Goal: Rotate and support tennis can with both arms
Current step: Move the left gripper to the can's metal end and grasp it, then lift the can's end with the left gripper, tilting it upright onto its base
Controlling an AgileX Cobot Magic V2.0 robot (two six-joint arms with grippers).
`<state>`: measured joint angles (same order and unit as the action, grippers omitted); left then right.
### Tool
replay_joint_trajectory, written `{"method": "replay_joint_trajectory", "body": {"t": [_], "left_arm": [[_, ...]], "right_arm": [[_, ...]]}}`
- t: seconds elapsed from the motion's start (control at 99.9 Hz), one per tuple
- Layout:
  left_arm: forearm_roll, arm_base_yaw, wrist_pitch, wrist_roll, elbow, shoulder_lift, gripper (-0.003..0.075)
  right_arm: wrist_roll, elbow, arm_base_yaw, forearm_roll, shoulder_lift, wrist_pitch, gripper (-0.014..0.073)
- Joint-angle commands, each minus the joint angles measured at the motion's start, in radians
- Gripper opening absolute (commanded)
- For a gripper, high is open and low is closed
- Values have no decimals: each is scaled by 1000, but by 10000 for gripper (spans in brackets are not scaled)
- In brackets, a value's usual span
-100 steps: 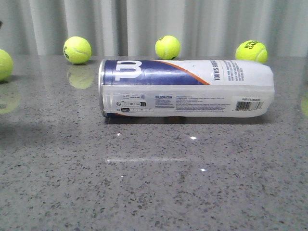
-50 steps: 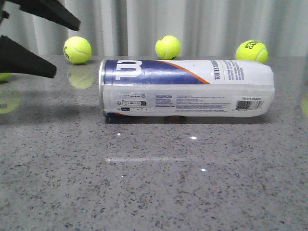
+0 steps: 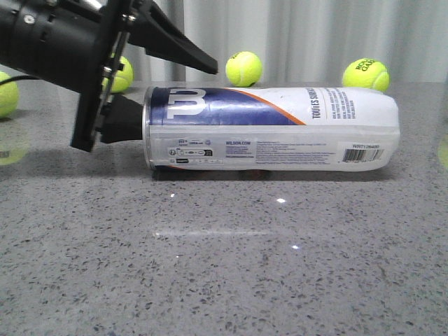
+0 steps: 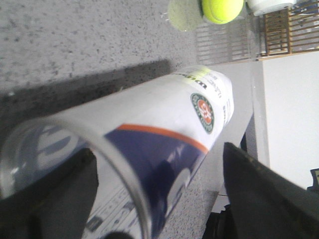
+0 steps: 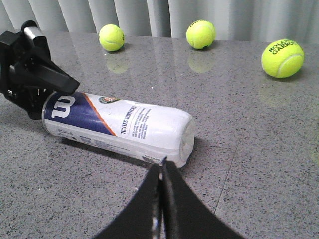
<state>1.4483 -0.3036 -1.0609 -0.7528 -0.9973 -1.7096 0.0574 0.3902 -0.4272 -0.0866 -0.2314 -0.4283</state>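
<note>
The tennis can point(image 3: 273, 129) lies on its side on the grey table, metal rim to the left, white end with the barcode to the right. My left gripper point(image 3: 176, 96) is open, its wedge fingers either side of the rim end, one above and behind the can, one low at the rim. In the left wrist view the can point(image 4: 164, 129) fills the gap of the left gripper point(image 4: 158, 149). My right gripper point(image 5: 161, 167) is shut and empty, its tip well away from the white end of the can point(image 5: 119, 124). It is out of the front view.
Yellow-green tennis balls lie behind the can: one at centre point(image 3: 243, 68), one at right point(image 3: 365, 74), one partly behind the left arm point(image 3: 120, 75), one at the far left edge point(image 3: 5, 94). A curtain hangs behind the table.
My left arm has come in from the left and its open fingers now straddle the can's rim end. The can has not moved.
</note>
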Motion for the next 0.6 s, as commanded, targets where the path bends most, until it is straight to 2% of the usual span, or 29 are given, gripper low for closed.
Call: {"method": "replay_joint_trajectory", "body": {"t": [0.0, 0.1, 0.39, 0.53, 0.59], "left_arm": [[111, -15, -90, -35, -31, 13, 447], [156, -16, -143, -76, -31, -4, 375], [177, -16, -185, -80, -31, -7, 78], [197, -16, -218, -109, -31, -7, -12], [206, -16, -218, -109, -31, -4, -20]], "right_arm": [[-7, 26, 6, 10, -7, 73, -64], [-7, 26, 6, 10, -7, 73, -64], [-7, 26, 6, 10, -7, 73, -64], [-7, 26, 6, 10, -7, 73, -64], [-7, 26, 6, 10, -7, 73, -64]]}}
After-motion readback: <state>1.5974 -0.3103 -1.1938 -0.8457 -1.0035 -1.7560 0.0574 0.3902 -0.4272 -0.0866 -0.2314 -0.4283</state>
